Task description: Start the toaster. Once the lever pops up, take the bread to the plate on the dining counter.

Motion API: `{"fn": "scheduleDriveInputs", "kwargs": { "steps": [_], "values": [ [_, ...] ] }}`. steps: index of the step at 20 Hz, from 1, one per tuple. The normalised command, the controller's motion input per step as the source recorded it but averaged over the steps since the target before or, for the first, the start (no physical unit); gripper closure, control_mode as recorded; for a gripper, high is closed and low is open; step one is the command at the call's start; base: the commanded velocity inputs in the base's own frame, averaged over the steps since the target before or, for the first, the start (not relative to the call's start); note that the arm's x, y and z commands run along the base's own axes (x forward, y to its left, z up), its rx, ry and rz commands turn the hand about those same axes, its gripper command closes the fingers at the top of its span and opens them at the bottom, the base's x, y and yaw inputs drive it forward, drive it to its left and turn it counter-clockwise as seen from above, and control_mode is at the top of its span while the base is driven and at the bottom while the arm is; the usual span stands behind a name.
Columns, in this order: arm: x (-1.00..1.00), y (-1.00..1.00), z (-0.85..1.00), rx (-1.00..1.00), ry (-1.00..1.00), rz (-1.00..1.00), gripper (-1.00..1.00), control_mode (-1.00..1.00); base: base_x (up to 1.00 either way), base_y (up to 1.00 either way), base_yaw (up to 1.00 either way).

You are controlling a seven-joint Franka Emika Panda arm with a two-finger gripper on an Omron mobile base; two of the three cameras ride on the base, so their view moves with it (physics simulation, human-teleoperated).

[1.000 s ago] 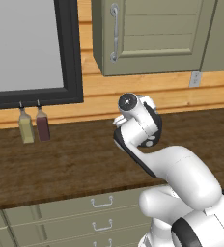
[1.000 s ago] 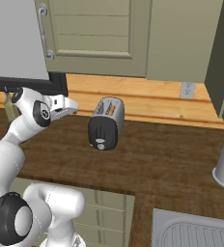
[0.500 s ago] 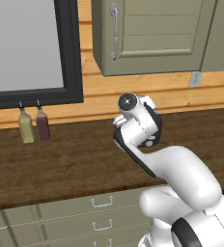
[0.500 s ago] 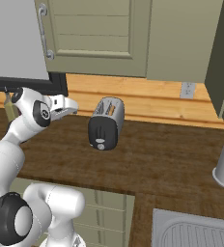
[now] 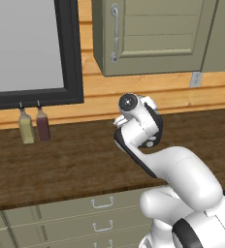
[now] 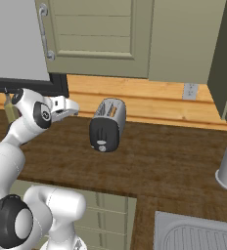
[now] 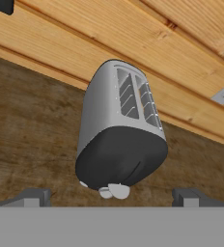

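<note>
- Gripper (image 7: 111, 198): two dark fingertips at the bottom of the hand view, spread wide with nothing between them, short of the toaster's black end.
- One toaster (image 6: 107, 125), silver-grey with two slots, on the dark wood worktop (image 6: 174, 161) near the plank wall and just beyond the gripper. Its black end panel (image 7: 121, 157) faces the hand.
- Small pale knobs under that panel; cannot tell which is the lever.
- A brown edge of bread shows in one slot.
- Judgement: waiting for the pop-up. Toaster already started; pop-up, bread carry to plate both remain.
- Farther off: two bottles (image 5: 34, 127) by the wall, one wall outlet (image 6: 190, 91), one cabinet door handle (image 6: 45, 34).
</note>
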Motion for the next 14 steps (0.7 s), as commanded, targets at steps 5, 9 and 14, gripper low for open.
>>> {"fn": "scheduleDriveInputs", "kwargs": {
  "steps": [5,9,14],
  "values": [
    [0.00,0.00,0.00,0.00,0.00,0.00,-1.00,-1.00,0.00,0.00,0.00],
    [0.00,0.00,0.00,0.00,0.00,0.00,-1.00,-1.00,0.00,0.00,0.00],
    [0.00,0.00,0.00,0.00,0.00,0.00,-1.00,-1.00,0.00,0.00,0.00]
  ]
}}
